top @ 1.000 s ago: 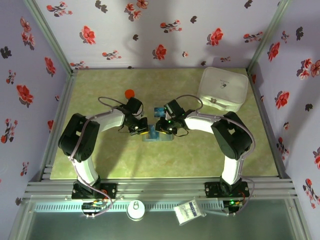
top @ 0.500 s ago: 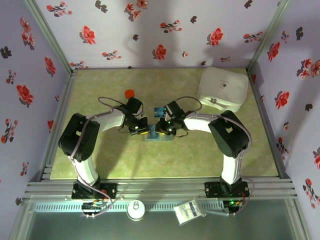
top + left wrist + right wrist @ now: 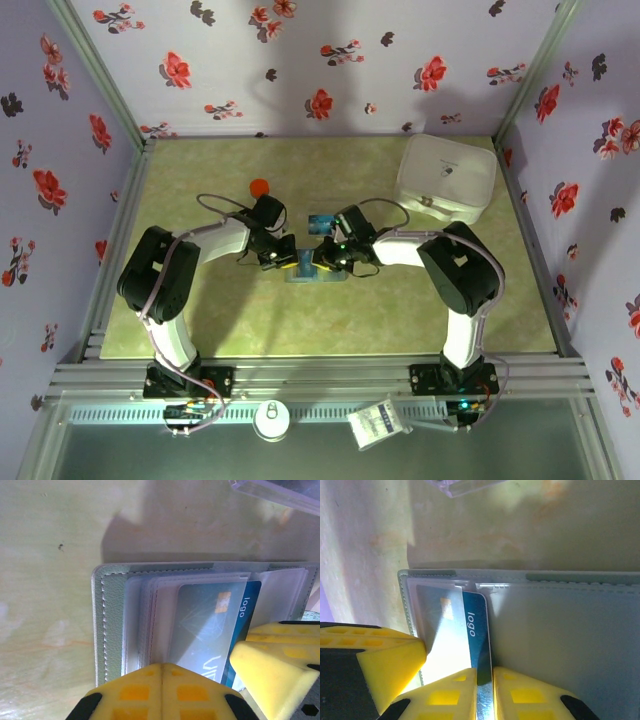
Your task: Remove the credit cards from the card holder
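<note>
Right wrist: right tool (image 3: 483,677) part open around blue card (image 3: 454,630), left tool (image 3: 162,674) clenched, clear box (image 3: 470,485) beyond

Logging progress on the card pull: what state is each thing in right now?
card holder: open, flat on the table.
blue card: partly out of its clear sleeve.
right gripper: fingers part open around the blue card.
left gripper: fingers shut, at the holder's edge.
white container: lid on.
</note>
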`<state>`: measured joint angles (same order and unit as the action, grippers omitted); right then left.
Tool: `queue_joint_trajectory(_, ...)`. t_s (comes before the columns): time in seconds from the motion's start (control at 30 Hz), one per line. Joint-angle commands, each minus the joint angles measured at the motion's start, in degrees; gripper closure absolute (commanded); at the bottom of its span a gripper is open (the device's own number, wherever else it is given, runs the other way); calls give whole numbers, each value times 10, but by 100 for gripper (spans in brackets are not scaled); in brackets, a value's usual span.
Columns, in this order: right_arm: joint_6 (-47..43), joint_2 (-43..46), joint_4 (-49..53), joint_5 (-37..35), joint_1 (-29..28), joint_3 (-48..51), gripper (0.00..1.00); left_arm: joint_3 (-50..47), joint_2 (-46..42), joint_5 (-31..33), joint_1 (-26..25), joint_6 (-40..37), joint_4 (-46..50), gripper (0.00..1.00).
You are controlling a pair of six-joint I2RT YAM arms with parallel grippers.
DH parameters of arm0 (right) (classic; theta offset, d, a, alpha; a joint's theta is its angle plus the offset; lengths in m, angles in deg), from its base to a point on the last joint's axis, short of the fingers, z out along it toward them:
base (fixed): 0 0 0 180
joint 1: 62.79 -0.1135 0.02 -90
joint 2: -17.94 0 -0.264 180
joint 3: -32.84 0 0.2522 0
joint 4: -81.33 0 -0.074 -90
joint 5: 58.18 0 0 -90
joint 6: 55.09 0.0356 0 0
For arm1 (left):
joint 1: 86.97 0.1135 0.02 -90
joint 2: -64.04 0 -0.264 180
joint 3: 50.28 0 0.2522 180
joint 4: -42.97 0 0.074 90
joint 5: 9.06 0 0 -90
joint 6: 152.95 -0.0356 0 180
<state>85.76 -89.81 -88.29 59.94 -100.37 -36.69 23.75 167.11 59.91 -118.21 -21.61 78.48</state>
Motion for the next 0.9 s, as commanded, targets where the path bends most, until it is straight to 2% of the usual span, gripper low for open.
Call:
queue_joint_trajectory(0.0, 17, 19, -27, 8, 6, 14, 84, -2, 18, 7, -1, -10, 18, 100)
queue_joint_trajectory(0.87, 36, 0, -95, 43, 13, 35, 87, 0, 20, 7, -1, -10, 19, 100)
